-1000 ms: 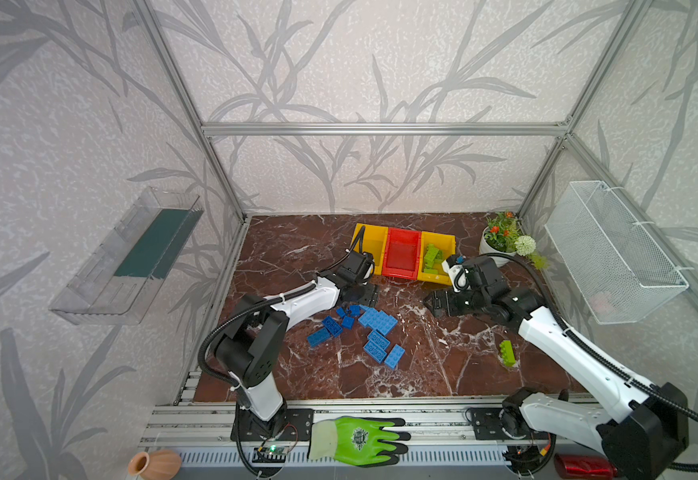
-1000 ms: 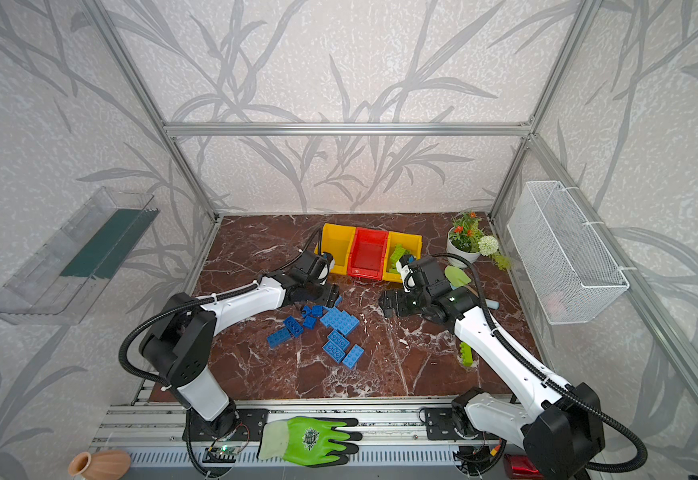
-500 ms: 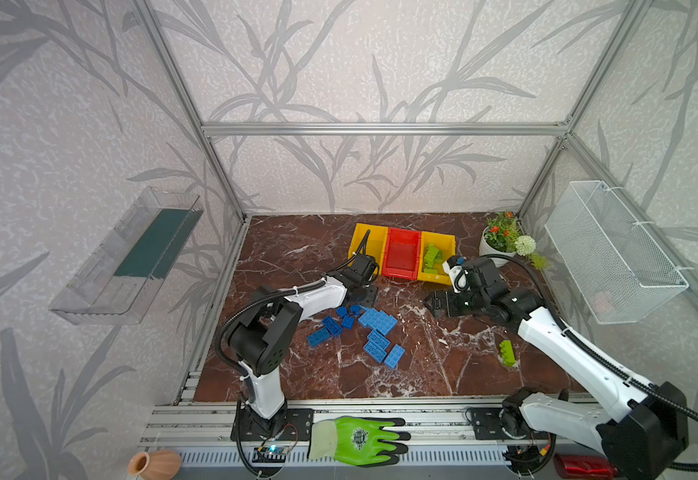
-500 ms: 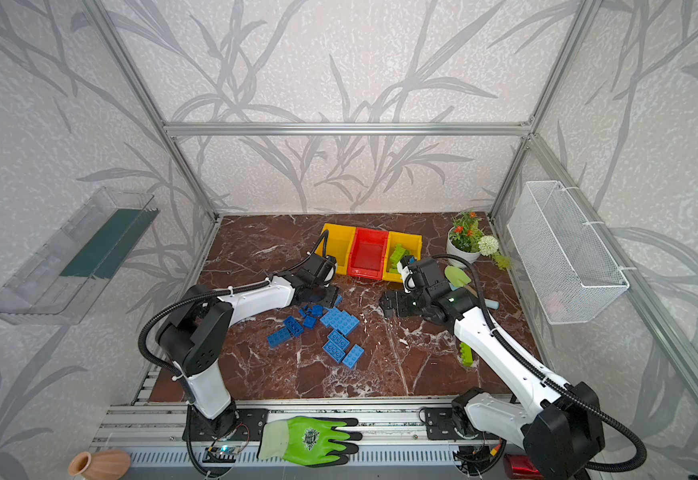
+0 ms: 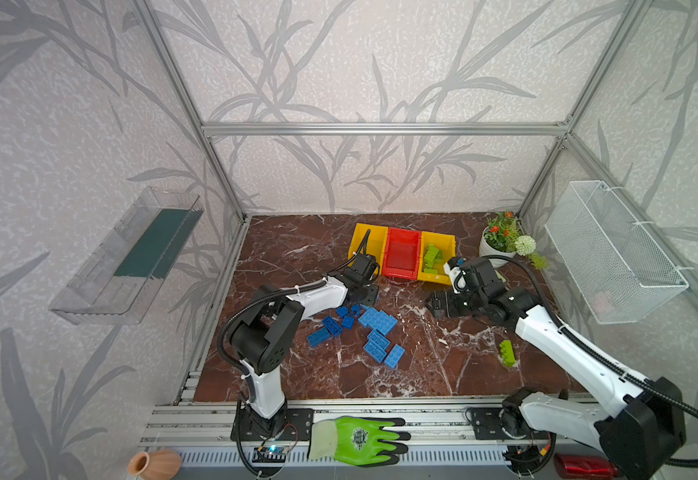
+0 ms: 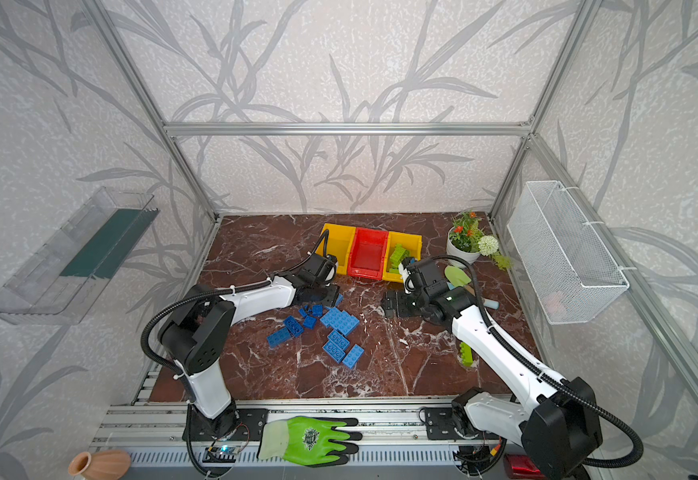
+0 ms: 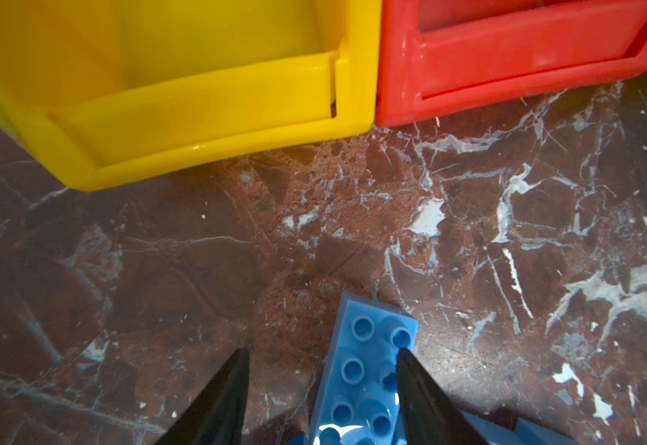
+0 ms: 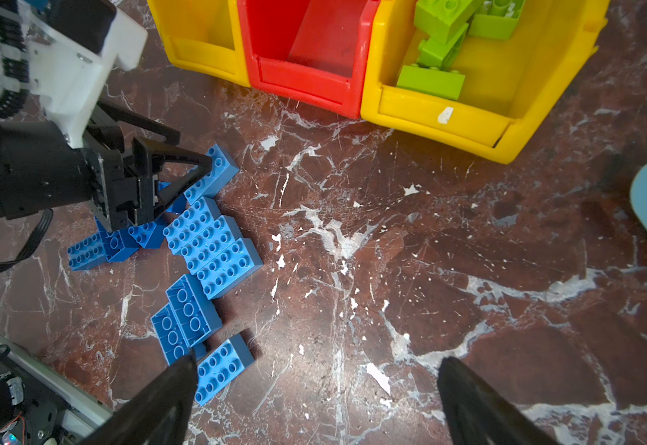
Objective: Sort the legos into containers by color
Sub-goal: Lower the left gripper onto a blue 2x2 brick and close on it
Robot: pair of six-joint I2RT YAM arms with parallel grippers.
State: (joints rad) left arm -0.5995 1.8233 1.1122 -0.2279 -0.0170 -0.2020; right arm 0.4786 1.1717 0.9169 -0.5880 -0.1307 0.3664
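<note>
Two pincers. My left pincer [image 7: 321, 350]: part-closed astride one light-blue lego [image 7: 364, 370], grip not discernible, just below the left yellow container [image 5: 376, 245]. My right pincer [image 8: 319, 358]: wide, empty. Green legos [image 5: 432, 253]: inside the right yellow container [image 5: 439, 277], right of frame centre.

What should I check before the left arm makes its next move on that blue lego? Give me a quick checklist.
1. ok: the light blue lego lies between the fingers of the left hand.
2. not ok: both fingers touching it; floor shows beside one finger.
3. ok: the yellow bin ahead is free, nothing visible inside.
4. ok: the red bin is empty.
5. ok: the right hand is open, empty and apart from the left.
6. not ok: one green lego lies unsorted on the floor.
</note>
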